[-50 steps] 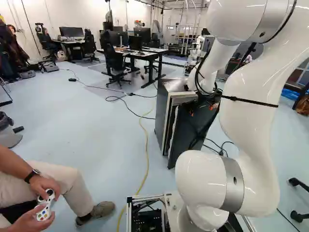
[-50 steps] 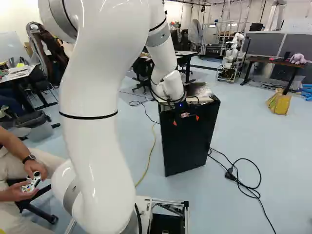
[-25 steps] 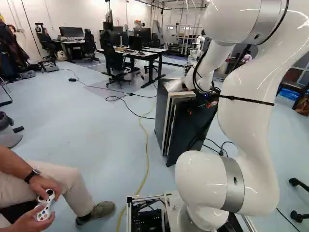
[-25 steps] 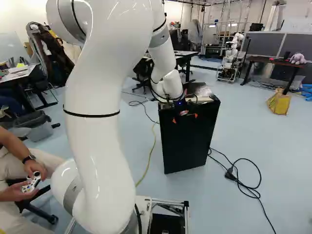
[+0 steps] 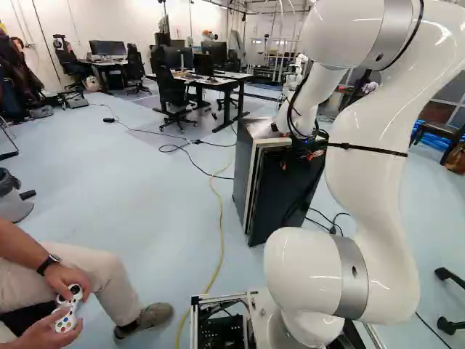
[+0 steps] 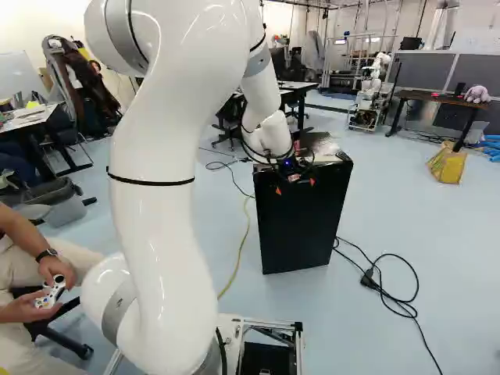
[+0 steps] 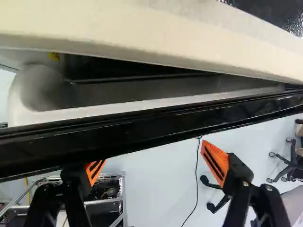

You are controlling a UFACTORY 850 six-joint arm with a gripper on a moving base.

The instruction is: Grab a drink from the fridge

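Along the top of the fridge door, my gripper stands with its jaws spread wide and nothing pinched between them. Both orange pads are on the near, outer side of the panel; whether either touches it, I can't tell. Behind the door, the fridge shows a narrow gap, wider at the left and closing towards the right, so I take the hinge to be on the right.

No drink shows in any view; I'd guess it is inside, beyond that gap. I judge the door to be the step in hand, and it is swinging shut. The next move calls for pushing on the door's outer face until it is closed.
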